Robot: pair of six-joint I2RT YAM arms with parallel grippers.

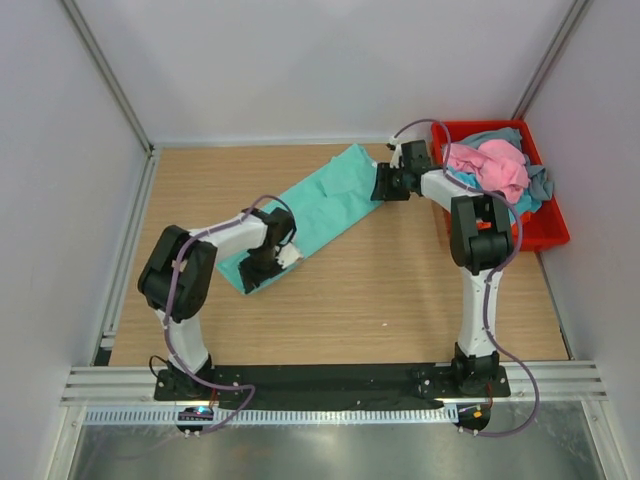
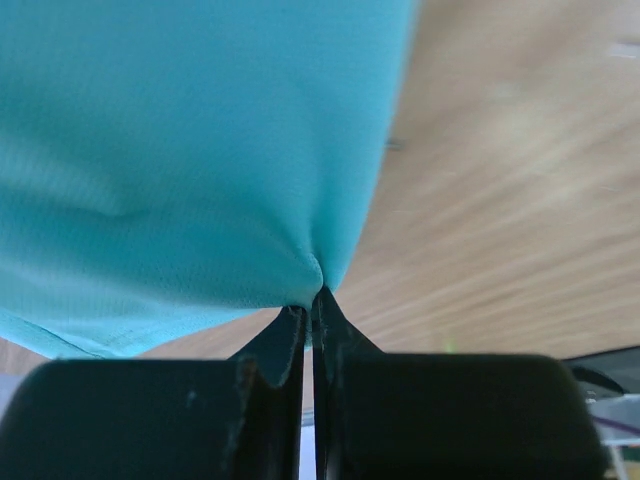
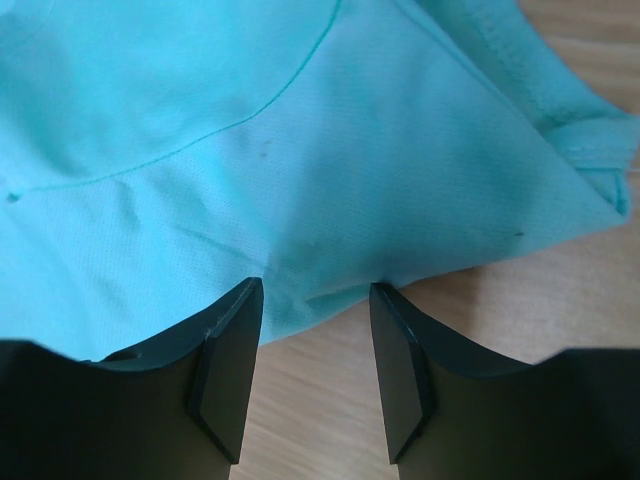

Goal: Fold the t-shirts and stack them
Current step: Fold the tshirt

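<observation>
The left end effector (image 2: pixel 310 300) is pinched fully closed on the near edge of the teal-green t-shirt (image 1: pixel 325 205), which lies as a long strip on the wooden counter (image 1: pixel 390 290). At the shirt's far end, the right end effector (image 3: pixel 315 292) stands partly open, with the hem between its tips but not clamped. Beyond it, a red bin (image 1: pixel 552 236) holds a pink t-shirt (image 1: pixel 497 165) and a grey-blue t-shirt (image 1: pixel 541 183). Pale walls (image 1: pixel 300 60) enclose the counter.

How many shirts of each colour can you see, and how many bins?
Teal-green t-shirt: 1
Pink t-shirt: 1
Turquoise-blue t-shirt: 1
Grey-blue t-shirt: 1
Red bin: 1
Total: 5 things
</observation>
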